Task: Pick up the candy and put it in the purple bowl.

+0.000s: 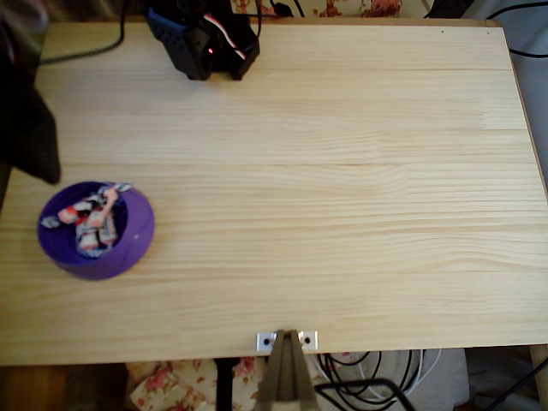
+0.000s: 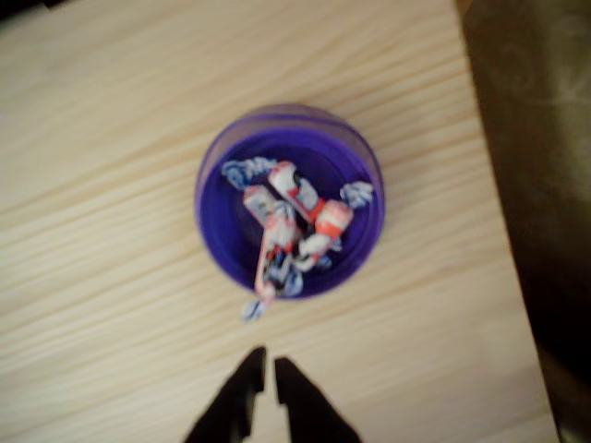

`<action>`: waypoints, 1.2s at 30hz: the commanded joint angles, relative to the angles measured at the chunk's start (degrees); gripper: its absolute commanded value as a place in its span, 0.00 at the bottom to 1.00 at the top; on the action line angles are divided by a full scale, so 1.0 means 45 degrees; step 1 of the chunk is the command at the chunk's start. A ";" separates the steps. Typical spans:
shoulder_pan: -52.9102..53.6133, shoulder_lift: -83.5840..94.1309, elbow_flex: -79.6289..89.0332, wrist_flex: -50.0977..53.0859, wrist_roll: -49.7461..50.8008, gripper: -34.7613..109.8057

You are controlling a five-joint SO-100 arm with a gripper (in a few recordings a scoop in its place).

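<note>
In the wrist view the black gripper (image 2: 269, 367) hangs empty, its fingertips nearly pressed together with a thin slit between, just short of the purple bowl (image 2: 214, 242). Several candies (image 2: 294, 220) lie heaped inside, one twisted end poking over the near rim. From overhead, the bowl (image 1: 137, 242) sits near the left edge of the pale pine table (image 1: 342, 197); floral fabric (image 1: 167, 387) and black cables (image 1: 368, 381) show beyond the edges.

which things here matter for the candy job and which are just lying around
Part of the job:
- candies, piled inside the bowl, one wrapper end hanging over the rim
- purple bowl, near the table's left edge in the overhead view
- gripper, fingertips nearly closed, holding nothing

Just lying about:
- cables below the table edge
- metal bracket
</note>
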 commanded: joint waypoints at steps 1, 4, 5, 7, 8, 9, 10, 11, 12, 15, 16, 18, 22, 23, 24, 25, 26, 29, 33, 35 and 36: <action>-0.0293 0.3594 0.0742 0.0391 0.0293 0.24; -0.0938 0.4902 0.2109 0.0527 0.0332 0.24; -0.1152 0.5430 0.2695 0.0430 0.0332 0.24; -0.1523 0.6699 0.3926 0.0000 0.0312 0.24; -0.1699 0.7480 0.4629 -0.0312 0.0273 0.24; -0.1895 0.8398 0.5410 -0.0703 0.0215 0.24; -0.2070 0.9316 0.6152 -0.1016 0.0156 0.24; -0.2168 1.0020 0.6699 -0.1172 0.0059 0.24; -0.2266 1.0293 0.7031 -0.1094 0.0000 0.24; -0.2598 1.0410 0.7441 -0.0879 0.0020 0.24; -0.2637 1.0723 0.7715 -0.1016 0.0156 0.24; -0.2734 1.1797 0.8672 -0.1445 0.0449 0.24; -0.2793 1.4570 1.0527 -0.1816 0.0918 0.24; -0.2871 1.5215 1.0918 -0.1816 0.0898 0.24; -0.2969 1.5723 1.1250 -0.1777 0.0918 0.24; -0.3047 1.6133 1.1563 -0.1738 0.0996 0.24; -0.3125 1.6445 1.1816 -0.1680 0.1094 0.24; -0.3242 1.7187 1.2539 -0.1523 0.1289 0.24; -0.3203 1.7871 1.3457 -0.1406 0.1230 0.24; -0.3184 1.7871 1.3848 -0.1504 0.1055 0.24; -0.3184 1.7871 1.4043 -0.1582 0.0996 0.24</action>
